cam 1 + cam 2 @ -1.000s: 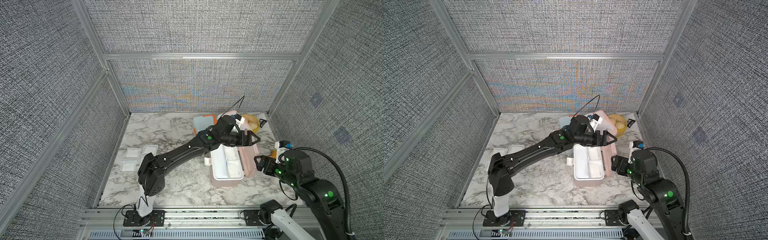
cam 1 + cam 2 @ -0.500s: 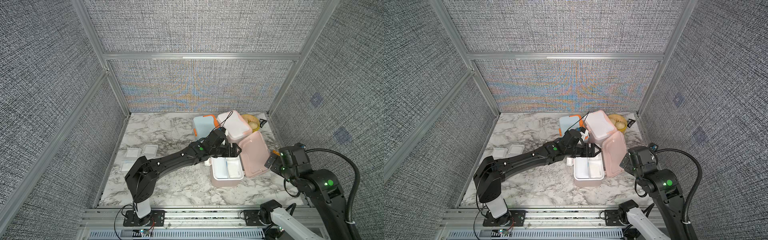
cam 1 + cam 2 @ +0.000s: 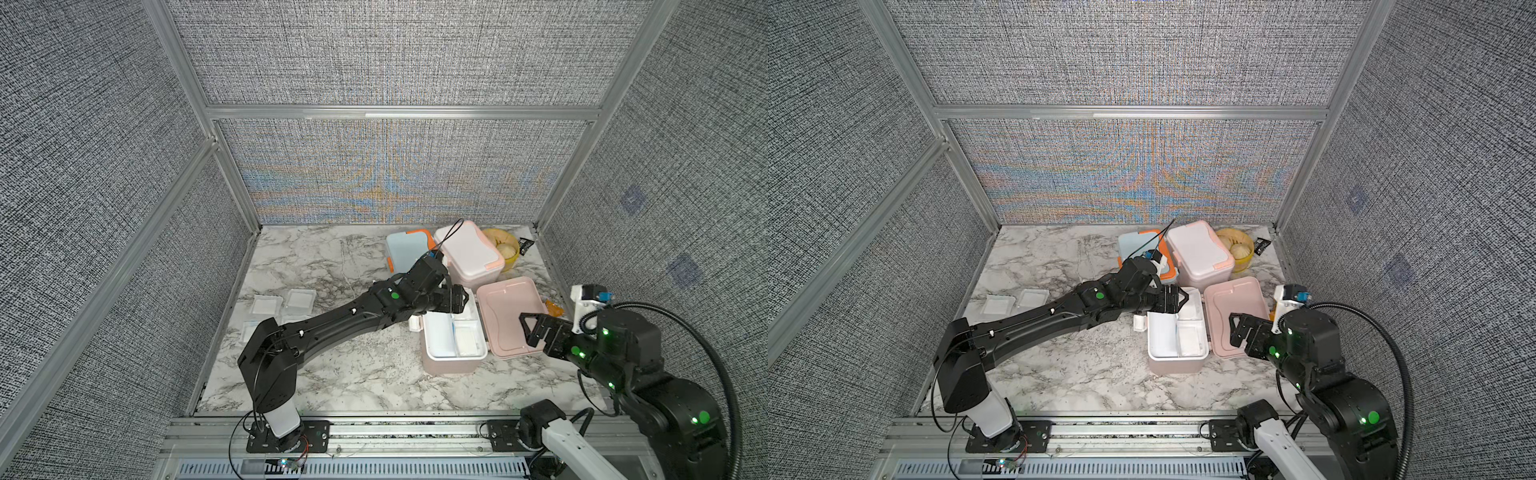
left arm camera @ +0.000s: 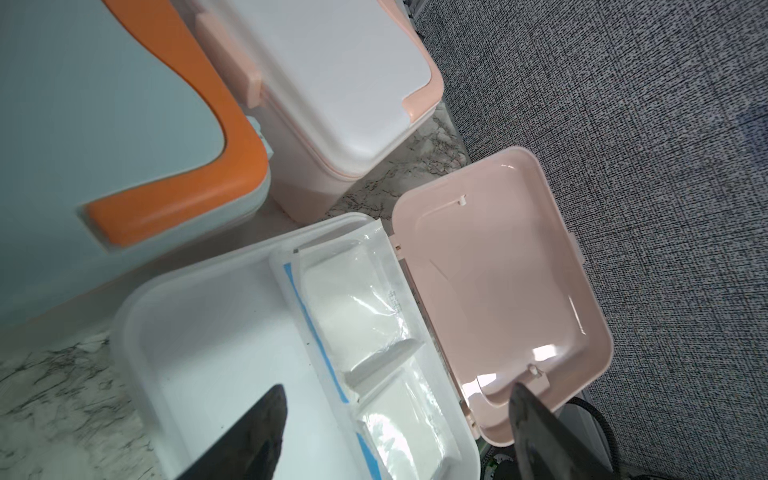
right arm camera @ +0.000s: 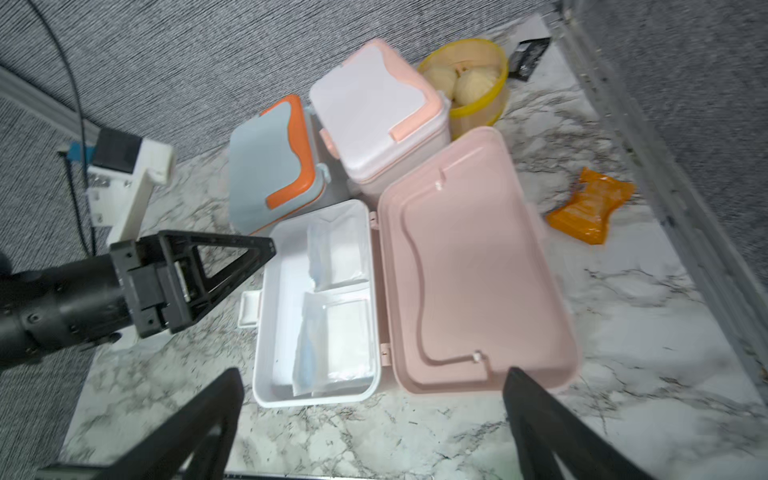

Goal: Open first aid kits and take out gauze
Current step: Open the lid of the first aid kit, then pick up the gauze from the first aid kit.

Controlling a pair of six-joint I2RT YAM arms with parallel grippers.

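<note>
The dusty pink first aid kit (image 3: 451, 366) stands open, its lid (image 3: 509, 320) lying flat to the right. Two wrapped gauze pads (image 4: 353, 307) (image 4: 407, 428) fill the right-hand compartments of its white tray (image 5: 270, 332). My left gripper (image 3: 459, 297) (image 4: 397, 399) hovers open over the tray's far end, nothing between its fingers. My right gripper (image 3: 530, 328) (image 5: 372, 382) stands open and empty near the lid's front right edge. The light blue kit (image 3: 405, 249) and the white kit (image 3: 469, 249) sit shut behind. More gauze (image 3: 301, 300) lies at the left of the table.
A yellow basket with buns (image 3: 505, 247) and a small black packet (image 3: 524, 245) sit in the back right corner. An orange wrapper (image 5: 590, 212) lies right of the pink lid. The enclosure walls stand close on the right and at the back.
The pink lid has swung from upright to flat on the table at the right. My left gripper drew back from the lid to above the tray. The right arm pulled away, then returned.
</note>
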